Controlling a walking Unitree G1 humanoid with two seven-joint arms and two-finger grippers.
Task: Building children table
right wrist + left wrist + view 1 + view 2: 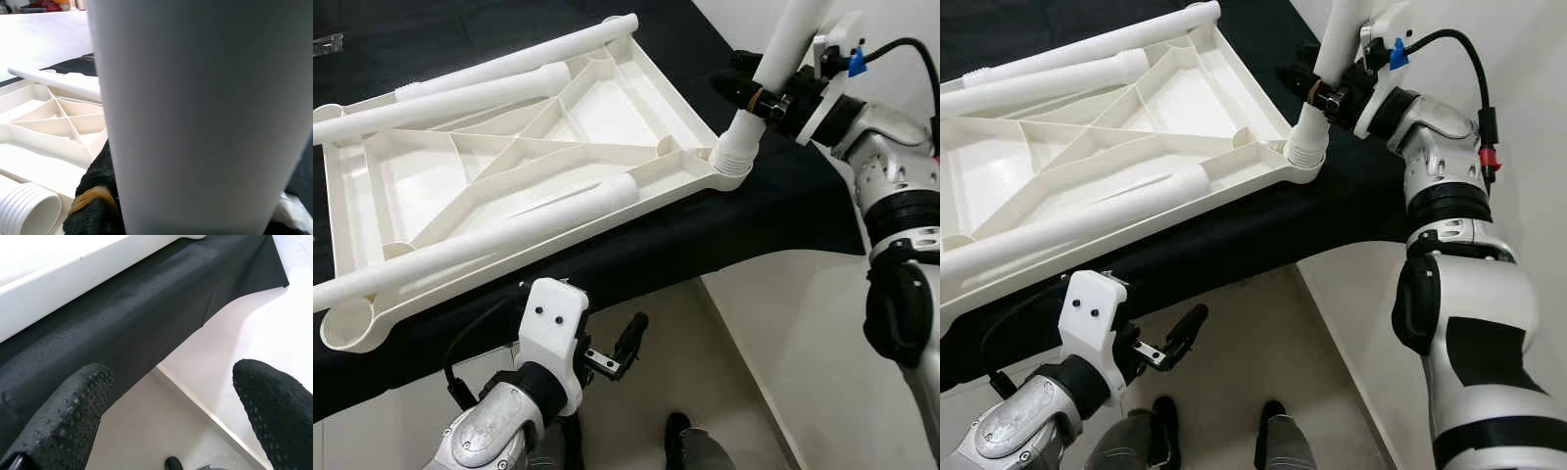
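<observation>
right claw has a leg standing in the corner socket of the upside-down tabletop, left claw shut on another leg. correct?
Not quite. The left claw is open and holds nothing, hanging below the edge of the black cloth; the left wrist view shows its fingers spread apart. The rest holds: the right claw grips the leg standing in the tabletop's corner socket.

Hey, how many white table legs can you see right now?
4. One leg stands in the tabletop's corner socket, held by the right gripper. Three lie across the tabletop: two along its far edge, one near the front. Others could be out of frame.
</observation>
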